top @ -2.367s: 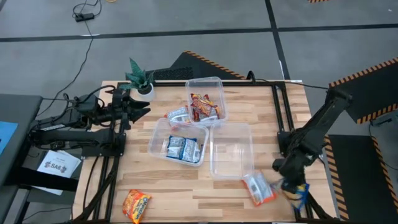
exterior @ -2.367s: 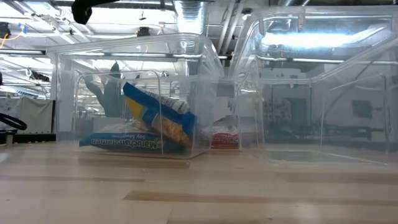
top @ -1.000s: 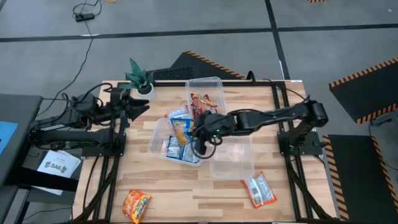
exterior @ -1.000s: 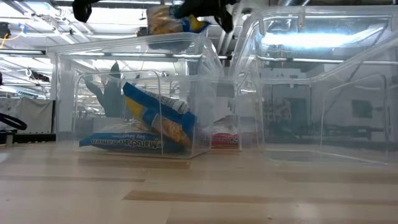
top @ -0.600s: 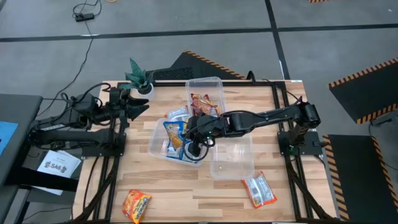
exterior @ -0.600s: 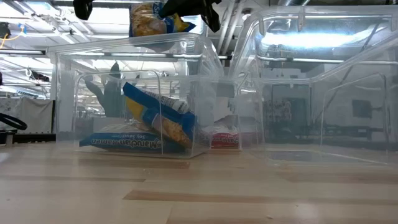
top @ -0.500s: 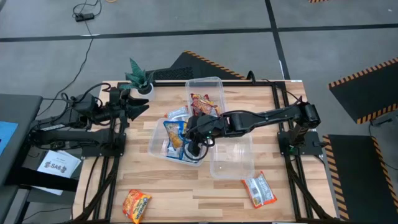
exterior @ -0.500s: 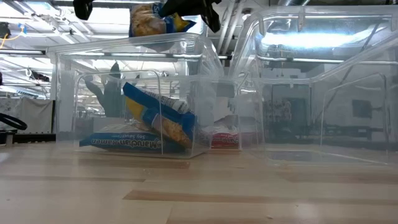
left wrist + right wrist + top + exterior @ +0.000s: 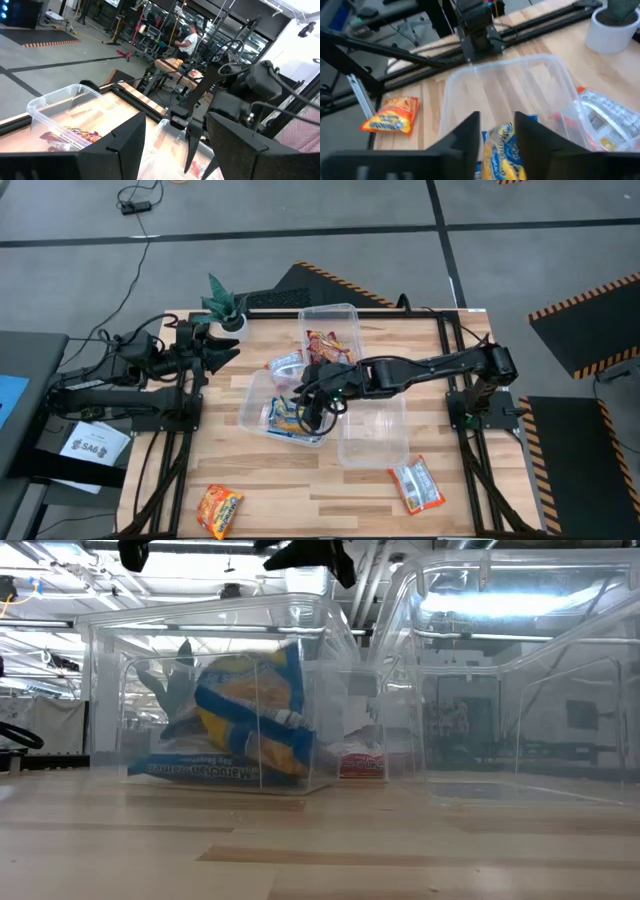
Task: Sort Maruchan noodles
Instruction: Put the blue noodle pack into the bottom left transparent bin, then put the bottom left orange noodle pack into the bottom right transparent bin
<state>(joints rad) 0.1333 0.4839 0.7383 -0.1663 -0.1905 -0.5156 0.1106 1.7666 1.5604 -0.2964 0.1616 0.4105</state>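
A blue-and-yellow Maruchan noodle packet [image 9: 250,715] lies tilted on other blue packets inside the clear left bin [image 9: 255,395]. My right gripper [image 9: 497,132] hovers open just above that bin, fingers pointing down at the packet [image 9: 502,150] and touching nothing. Red packets [image 9: 325,350] lie in the far bin [image 9: 345,315]. A third bin [image 9: 372,425] holds nothing I can see. My left gripper [image 9: 175,150] waits open at the table's left edge.
Loose packets lie on the table: an orange one [image 9: 220,510] near the front left, a red-and-white one [image 9: 415,485] near the front right, and one [image 9: 285,365] between the far bin and the left bin. A potted plant [image 9: 225,305] stands at the far left.
My right gripper has carried the blue-and-yellow packet from the table's front right to over the left bin, then opened and let go. The packet has fallen into the bin and now rests tilted on the packets there.
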